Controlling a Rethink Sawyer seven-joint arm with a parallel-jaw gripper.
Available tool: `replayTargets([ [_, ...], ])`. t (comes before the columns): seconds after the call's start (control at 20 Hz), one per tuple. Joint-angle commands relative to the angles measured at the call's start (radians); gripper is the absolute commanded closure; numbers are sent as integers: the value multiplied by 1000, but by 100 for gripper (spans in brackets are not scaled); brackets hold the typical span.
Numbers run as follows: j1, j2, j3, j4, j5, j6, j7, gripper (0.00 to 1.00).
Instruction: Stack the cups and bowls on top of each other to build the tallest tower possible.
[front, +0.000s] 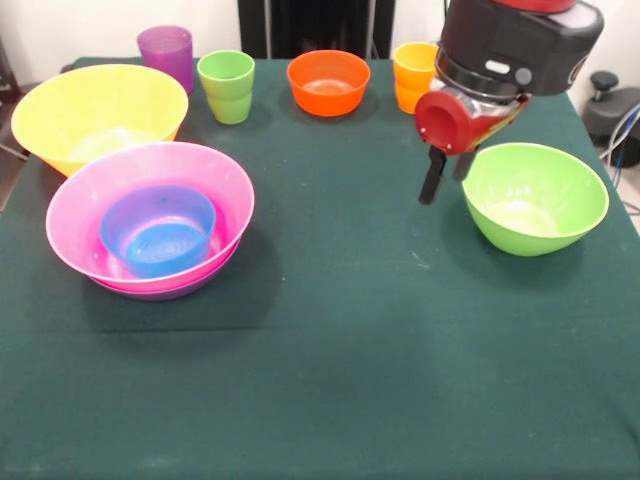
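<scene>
The gripper (447, 178), fingers spread and empty, is hanging beside the light green bowl (535, 197) at right; a glancing touch could shove it away.

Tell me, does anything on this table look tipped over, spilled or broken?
Nothing stands out. Every cup and bowl sits upright on the green cloth, and the blue bowl nests neatly inside the pink bowl. No spills or damage show.
</scene>
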Motion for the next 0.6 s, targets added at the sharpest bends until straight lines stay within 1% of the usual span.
replayTargets([
  [0.05,-29,65,145,1,-6,-57,65,0],
  [0.2,-30,66,147,16,-5,-67,61,0],
  [0.4,-25,43,152,44,1,-68,66,0],
  [0.6,-15,-3,139,63,-3,-26,72,0],
])
